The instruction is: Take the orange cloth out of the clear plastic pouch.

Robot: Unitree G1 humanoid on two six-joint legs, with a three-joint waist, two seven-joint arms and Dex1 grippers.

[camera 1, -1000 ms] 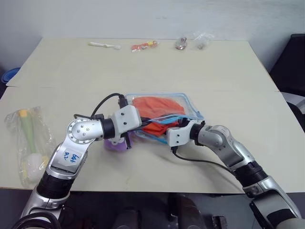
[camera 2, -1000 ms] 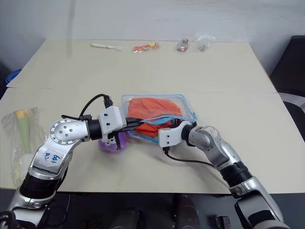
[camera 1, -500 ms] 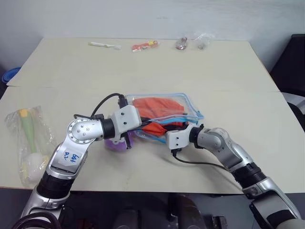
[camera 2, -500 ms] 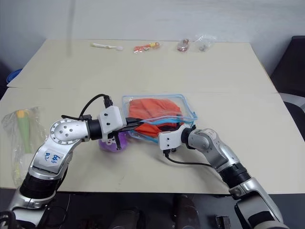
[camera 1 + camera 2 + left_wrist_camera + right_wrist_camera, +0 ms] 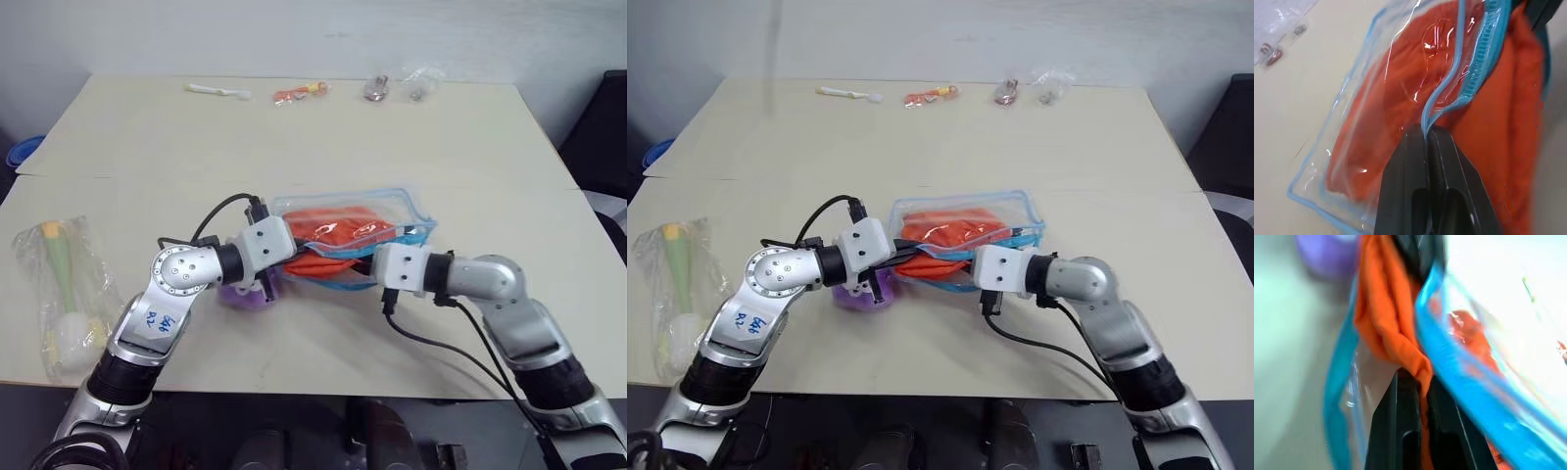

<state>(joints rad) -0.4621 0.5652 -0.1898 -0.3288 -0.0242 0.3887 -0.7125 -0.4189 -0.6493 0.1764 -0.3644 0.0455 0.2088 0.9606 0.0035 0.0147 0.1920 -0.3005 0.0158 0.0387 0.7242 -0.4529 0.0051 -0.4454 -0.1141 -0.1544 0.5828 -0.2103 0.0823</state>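
Right gripper [image 5: 1418,382] has closed on a fold of the orange cloth [image 5: 333,230] and drawn up and toward 3 o'clock. Left gripper [image 5: 1427,134], clamped on the clear plastic pouch [image 5: 407,211] trim at mid-desk [image 5: 294,127], anchors it so cloth slides out.

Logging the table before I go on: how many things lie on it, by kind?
Clear plastic pouch: 1
Orange cloth: 1
Purple plush: 1
Clear bag with green-and-white item: 1
Small items along the far edge: 4
Total: 8
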